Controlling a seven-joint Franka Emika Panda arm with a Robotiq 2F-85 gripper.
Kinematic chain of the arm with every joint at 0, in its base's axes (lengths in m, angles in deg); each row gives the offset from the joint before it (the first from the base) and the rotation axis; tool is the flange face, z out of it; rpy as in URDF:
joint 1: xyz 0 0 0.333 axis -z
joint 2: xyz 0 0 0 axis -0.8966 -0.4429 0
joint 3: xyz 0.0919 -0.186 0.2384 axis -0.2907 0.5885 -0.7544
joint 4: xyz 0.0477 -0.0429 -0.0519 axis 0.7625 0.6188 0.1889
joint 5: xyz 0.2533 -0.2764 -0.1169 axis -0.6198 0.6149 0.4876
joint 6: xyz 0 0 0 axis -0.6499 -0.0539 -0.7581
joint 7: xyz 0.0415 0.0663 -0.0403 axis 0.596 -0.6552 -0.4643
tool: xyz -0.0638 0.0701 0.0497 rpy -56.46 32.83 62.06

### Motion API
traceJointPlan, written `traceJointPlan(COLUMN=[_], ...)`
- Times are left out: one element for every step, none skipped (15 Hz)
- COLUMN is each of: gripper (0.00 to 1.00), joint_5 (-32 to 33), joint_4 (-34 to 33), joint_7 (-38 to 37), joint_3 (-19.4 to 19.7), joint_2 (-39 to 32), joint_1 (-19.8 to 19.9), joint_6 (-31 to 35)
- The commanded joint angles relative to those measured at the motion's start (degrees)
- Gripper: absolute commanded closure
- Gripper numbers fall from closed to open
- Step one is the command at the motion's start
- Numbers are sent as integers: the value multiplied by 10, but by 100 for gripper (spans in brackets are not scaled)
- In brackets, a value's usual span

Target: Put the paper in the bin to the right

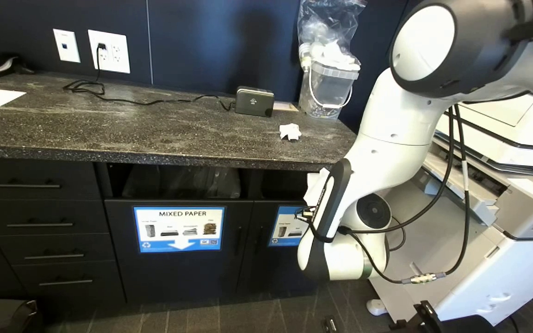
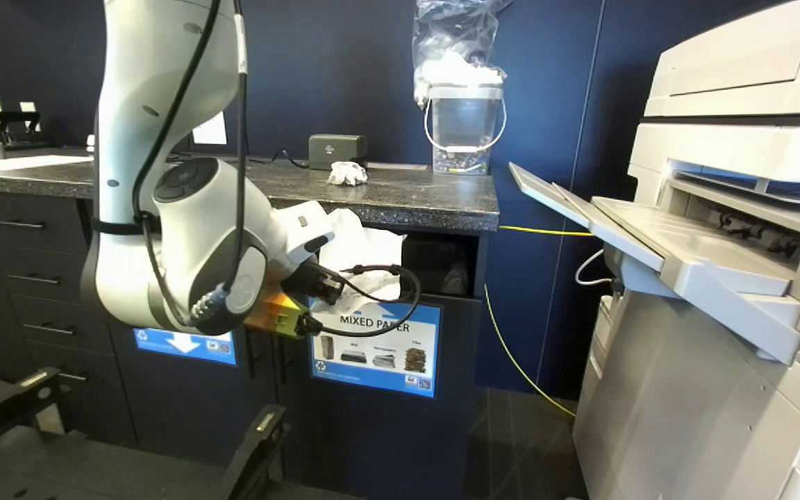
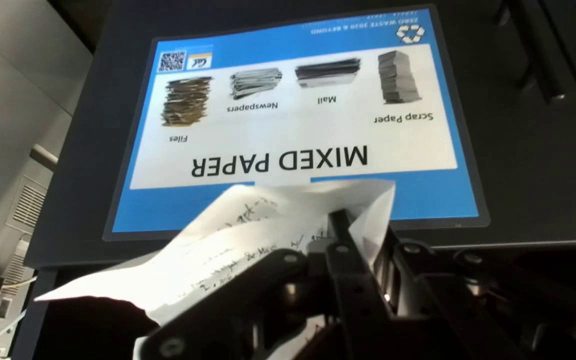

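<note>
Paper (image 2: 365,250) pinched in fingers (image 3: 341,232), long way slanting up, tip pointing right, scribbles (image 3: 268,251) clear only in wrist view

Glare whitens the paper (image 3: 203,260); the hand (image 3: 364,225) looks dark.

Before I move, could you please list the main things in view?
Boxy cabinet bins: two, black, below speckled grey countertop
Rectangular MIXED PAPER labels: two, blue and white, on bins
Rectangular drawers: four, black, left of bins
Handwritten paper sheet: one, white, at right bin
Crumpled paper ball: one, white, on countertop
Handled plastic bucket: one, clear, on countertop
Boxy device: one, dark, on countertop
Boxy printer: one, pale, right of bins
Jointed arm: one, mostly white, before bins
Two-fingered gripper: one, black, shut on sheet
</note>
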Motion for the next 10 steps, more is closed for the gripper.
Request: traceJointPlan(gripper=[87,87,87,87,87,87,87,87,87,87], joint_5=[28,39,62,77,97,118,143,161,186,209], joint_4=[-84,-104,-120,-137,-156,-171,-187,-202,-218,-233], joint_7=[21,26,28,28,29,29,27,26,23,20], joint_3=[-8,-8,-9,-10,-11,-12,-13,-15,-17,-19], joint_2=[-54,-64,-69,-75,-83,-89,-95,-100,-106,-111], joint_1=[37,44,57,67,78,89,103,114,128,142], joint_6=[49,51,45,44,41,40,37,34,29,24])
